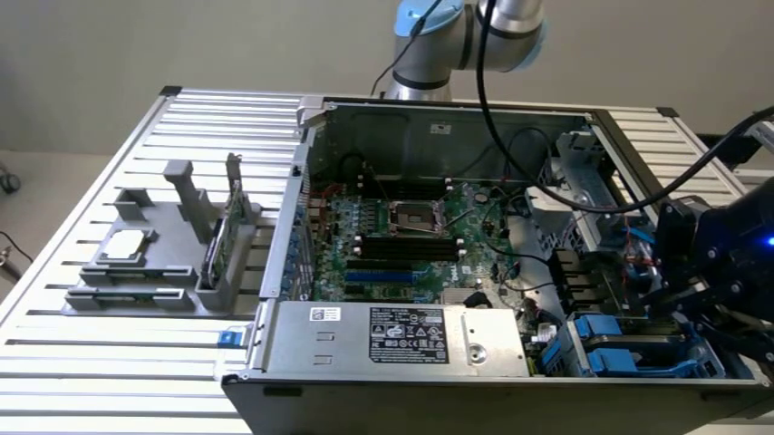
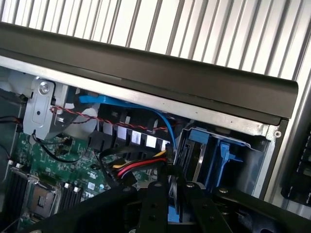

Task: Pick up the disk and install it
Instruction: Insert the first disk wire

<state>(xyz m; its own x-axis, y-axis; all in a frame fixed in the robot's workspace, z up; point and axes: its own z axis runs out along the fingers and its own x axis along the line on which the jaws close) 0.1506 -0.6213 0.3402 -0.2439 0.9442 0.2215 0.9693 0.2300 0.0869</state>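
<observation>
Housing the disk (image 1: 604,333) in its corner bay: open computer case (image 1: 436,127).

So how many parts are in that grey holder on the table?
4: a silver chip lying flat at the exterior view's left, a green circuit card standing on edge to its right, and two memory sticks in the front slots. The holder's uprights may hide more.

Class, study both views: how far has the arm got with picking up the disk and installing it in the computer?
Done: pickup looks complete, as the tool is closed on a blue piece, seemingly the disk's carrier rail. In hand: the tool holds it over the drive bay in the open computer case. Left: the disk is not yet seated and released there.
</observation>
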